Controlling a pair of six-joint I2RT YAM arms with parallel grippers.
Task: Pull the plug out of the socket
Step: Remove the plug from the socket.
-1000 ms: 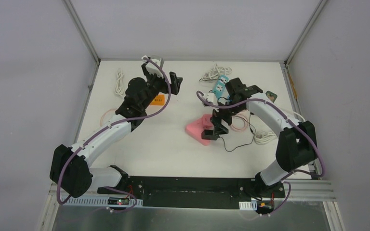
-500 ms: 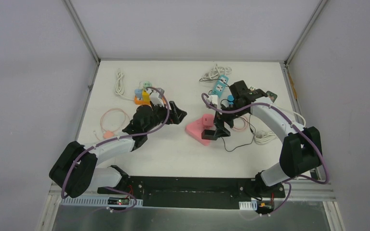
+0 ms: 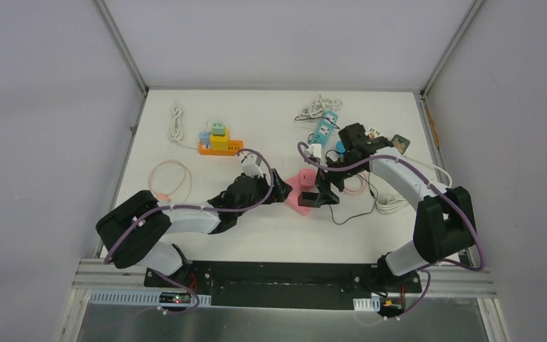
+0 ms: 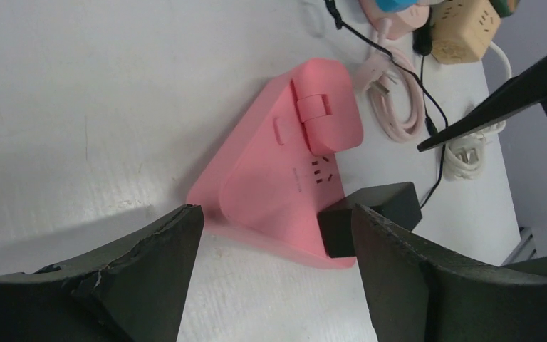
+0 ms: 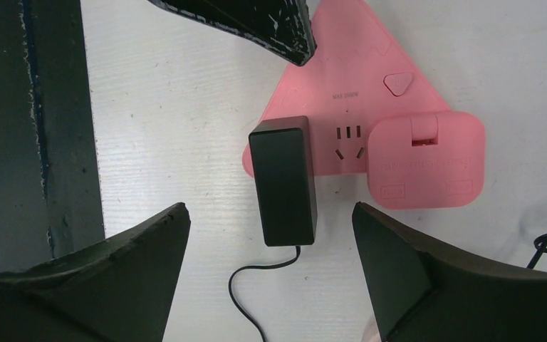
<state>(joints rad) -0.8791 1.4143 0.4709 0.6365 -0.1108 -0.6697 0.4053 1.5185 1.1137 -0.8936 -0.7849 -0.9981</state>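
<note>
1. left gripper (image 4: 274, 219): fingers spread wide and holding nothing. one corner of the pink socket (image 4: 271, 178) lies just ahead of the tips, in the gap, with no contact showing.
2. right gripper (image 5: 269, 212): also wide open and empty. the black plug (image 5: 283, 178) sits straight ahead between its fingers, and neither finger touches it.
3. the black plug is seated in the socket edge nearest the right gripper. its thin black cord (image 5: 246, 285) curls back between that gripper's fingers.
4. just beside the black plug, past a free five-slot outlet, a pink square plug (image 5: 424, 160) sits on the same socket.
5. beyond the socket from the left gripper lie a pink cable (image 4: 392, 100), a beige cube socket (image 4: 463, 28) and a coiled white cable (image 4: 463, 153).
6. in the top view the two grippers face each other across the socket on the white table (image 3: 292, 235). an orange power strip (image 3: 221, 147) lies well apart, behind the left gripper toward the far edge.
</note>
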